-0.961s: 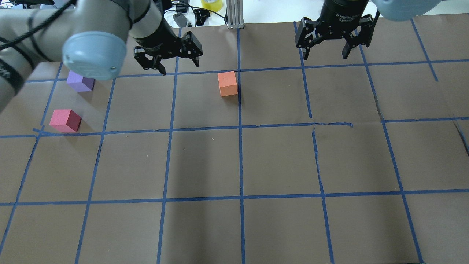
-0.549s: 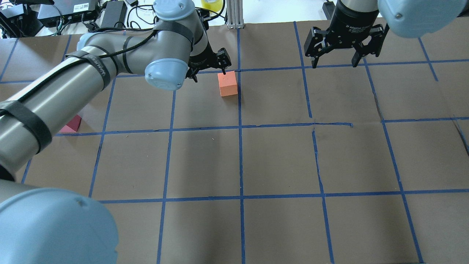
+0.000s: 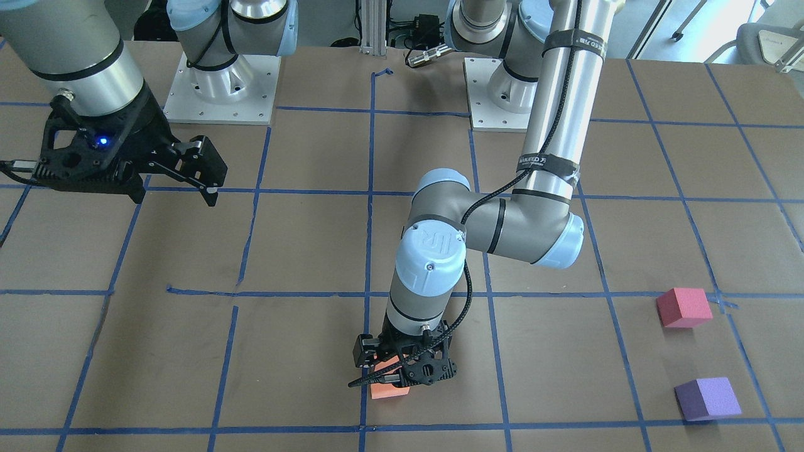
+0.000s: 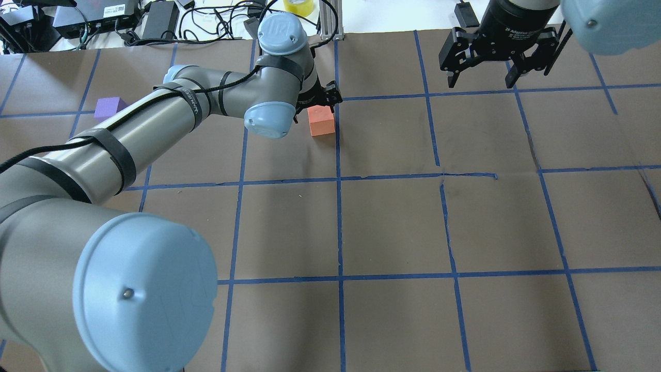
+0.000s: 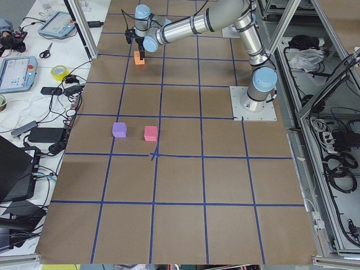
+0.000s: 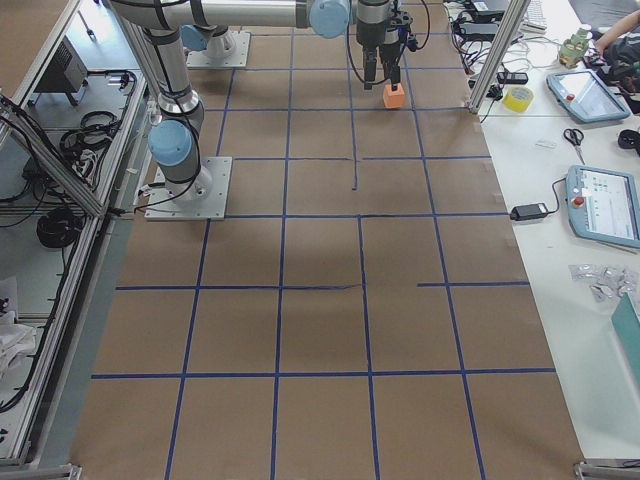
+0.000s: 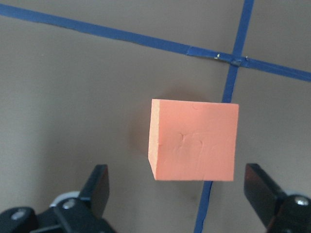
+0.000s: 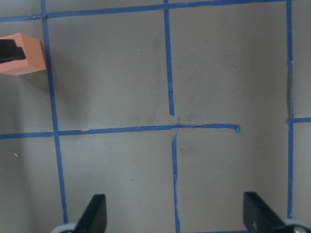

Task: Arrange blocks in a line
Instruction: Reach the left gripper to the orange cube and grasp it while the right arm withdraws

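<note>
The left arm (image 4: 155, 124) reaches across the table (image 4: 392, 222) to its far centre, elbow bent and wrist pointing straight down. The left gripper (image 3: 402, 370) hangs with its jaws apart just over the orange block (image 7: 194, 145). The block rests on the table against a blue tape line (image 7: 228, 97), between the two fingers (image 7: 97, 187) and touching neither.

Half a second ago this gripper was only at the block's edge. The right gripper (image 4: 481, 72), also spread, has drifted slightly farther away, while the pinkish-red block (image 3: 683, 307) and purple block (image 3: 708, 398) lie unmoved.
</note>
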Controlling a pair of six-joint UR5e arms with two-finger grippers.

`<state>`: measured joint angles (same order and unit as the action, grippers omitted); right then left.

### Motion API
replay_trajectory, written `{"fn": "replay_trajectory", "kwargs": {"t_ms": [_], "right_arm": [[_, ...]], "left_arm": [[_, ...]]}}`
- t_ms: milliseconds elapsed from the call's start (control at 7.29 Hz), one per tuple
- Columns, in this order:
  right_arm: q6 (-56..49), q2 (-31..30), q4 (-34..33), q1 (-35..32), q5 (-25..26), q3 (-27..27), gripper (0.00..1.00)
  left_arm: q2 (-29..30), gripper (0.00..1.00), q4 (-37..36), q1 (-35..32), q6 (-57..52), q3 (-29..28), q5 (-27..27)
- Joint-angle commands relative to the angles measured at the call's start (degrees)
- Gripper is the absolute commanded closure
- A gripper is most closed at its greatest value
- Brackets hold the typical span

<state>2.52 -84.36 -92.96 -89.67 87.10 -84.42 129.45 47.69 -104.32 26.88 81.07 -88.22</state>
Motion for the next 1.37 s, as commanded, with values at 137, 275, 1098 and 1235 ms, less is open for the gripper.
{"fn": "replay_trajectory", "kwargs": {"t_ms": [137,275,1098,1235], "right_arm": [[-0.23,-2.56,0.67,-0.15,-3.35,-3.89,0.00],[-0.23,-3.61,0.58,-0.15,-2.99,-5.47,0.00],[0.29,-5.64,2.94,-0.76,-1.41,-7.07,0.00],[0.64,-5.21,3.04,-2.59,2.86,-7.07,0.00]], "left_arm": [[3.17,0.08,-2.42,-0.10,-0.16,-0.56,-0.02],[3.18,0.29,-2.42,-0.10,-0.16,-0.91,0.06],[1.06,0.20,-1.81,0.34,-4.11,-2.41,0.16],[0.20,0.37,-1.72,0.34,-7.51,-2.23,-0.02]]}}
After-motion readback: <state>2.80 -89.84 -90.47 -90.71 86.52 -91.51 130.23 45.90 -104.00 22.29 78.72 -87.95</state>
